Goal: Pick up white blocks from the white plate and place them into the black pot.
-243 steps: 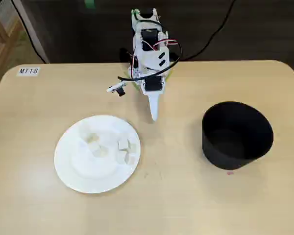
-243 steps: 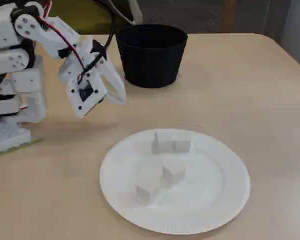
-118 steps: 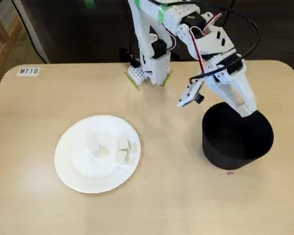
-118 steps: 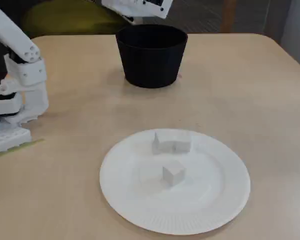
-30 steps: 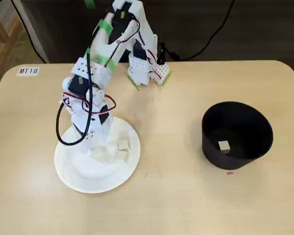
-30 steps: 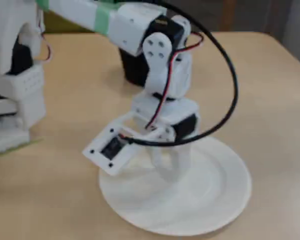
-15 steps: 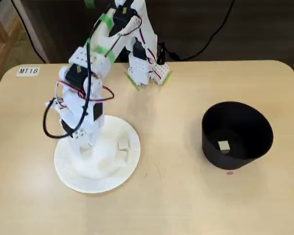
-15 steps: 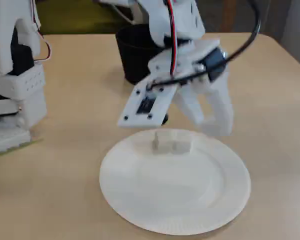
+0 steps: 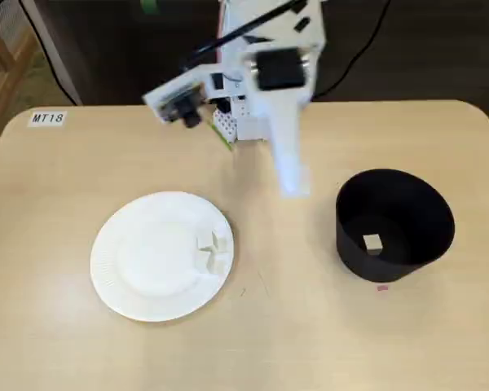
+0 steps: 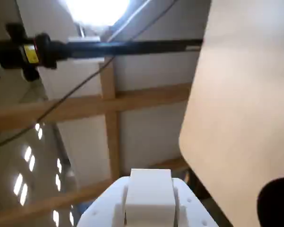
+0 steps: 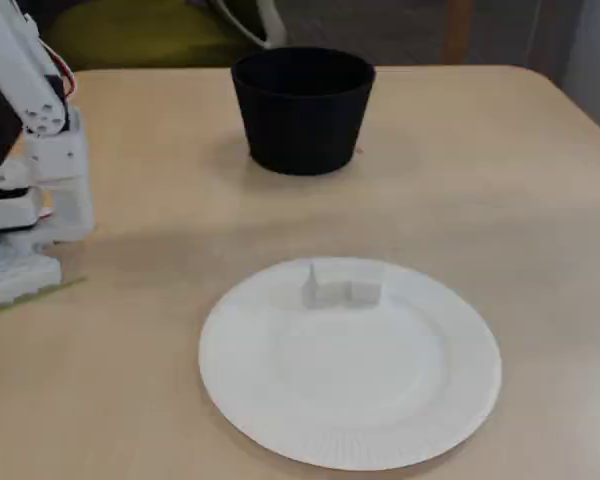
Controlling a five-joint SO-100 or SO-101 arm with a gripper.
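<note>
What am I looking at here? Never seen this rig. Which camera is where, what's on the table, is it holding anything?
It's a small white desktop robot arm ending in a two-finger claw, bolted at the table's far edge. One fixed view looks down from above, another looks low across the table from the side, and the wrist view rides on the arm, here tilted up towards the ceiling. On the table lie a white paper plate with a small cluster of white blocks near its rim, and a black pot with one block already inside. The claw is raised between plate and pot. In the wrist view a white block appears to be pinched in it.
</note>
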